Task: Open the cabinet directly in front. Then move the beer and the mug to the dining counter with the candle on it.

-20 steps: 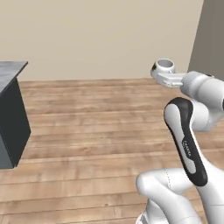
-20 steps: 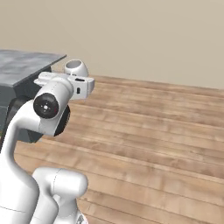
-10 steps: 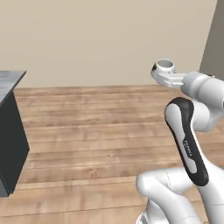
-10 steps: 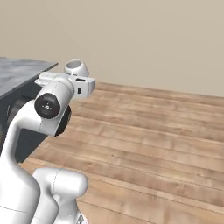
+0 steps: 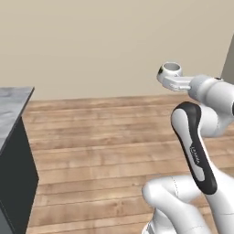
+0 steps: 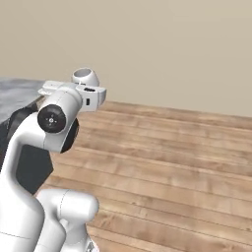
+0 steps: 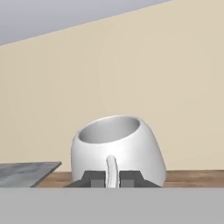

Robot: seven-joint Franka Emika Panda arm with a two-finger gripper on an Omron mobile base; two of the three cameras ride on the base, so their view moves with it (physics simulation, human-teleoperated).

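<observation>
Wood-plank floor [image 5: 105, 151], beige wall [image 5: 91, 41], marble counter corner [image 5: 11, 107]; claw [image 7: 111, 178] clamped on white mug [image 7: 118, 146].

Open floor ahead
Passage is being blocked only by the counter [image 5: 13, 151] at the left; the wooden floor [image 5: 105, 151] is lying open.

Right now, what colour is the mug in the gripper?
White, with a dark mark on its side; the mug shows best in the hand view.
</observation>
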